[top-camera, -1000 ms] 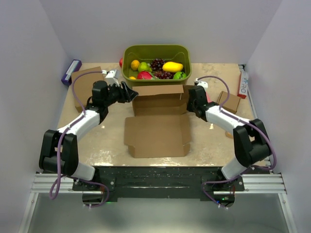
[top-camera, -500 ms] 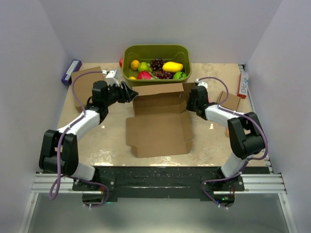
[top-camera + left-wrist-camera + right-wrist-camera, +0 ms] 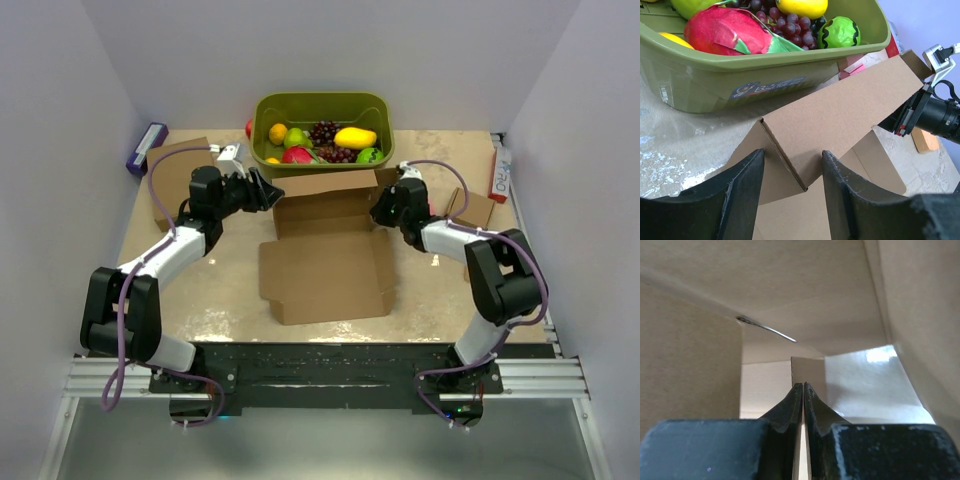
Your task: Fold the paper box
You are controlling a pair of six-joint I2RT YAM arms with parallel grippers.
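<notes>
The paper box (image 3: 325, 272) lies open mid-table, its front panel flat and its back wall (image 3: 840, 107) raised in front of the basket. My left gripper (image 3: 273, 192) is open at the box's back left corner. In the left wrist view the left gripper (image 3: 792, 154) straddles the folded corner flap, and the pads look clear of it. My right gripper (image 3: 379, 211) is shut and pressed in at the box's back right corner. In the right wrist view the right gripper (image 3: 803, 385) has cardboard walls (image 3: 790, 285) close all round, and nothing shows between the pads.
A green basket (image 3: 320, 98) of fruit stands just behind the box. A flat cardboard rectangle (image 3: 172, 182) lies at the left behind my left arm, and a small cardboard cube (image 3: 472, 209) at the right. A purple item (image 3: 146, 147) and a red-white tube (image 3: 498, 170) lie along the side walls.
My right arm has swung left and its gripper has pushed into the box's right back corner. The front panel shifted slightly. The left arm has not moved.
</notes>
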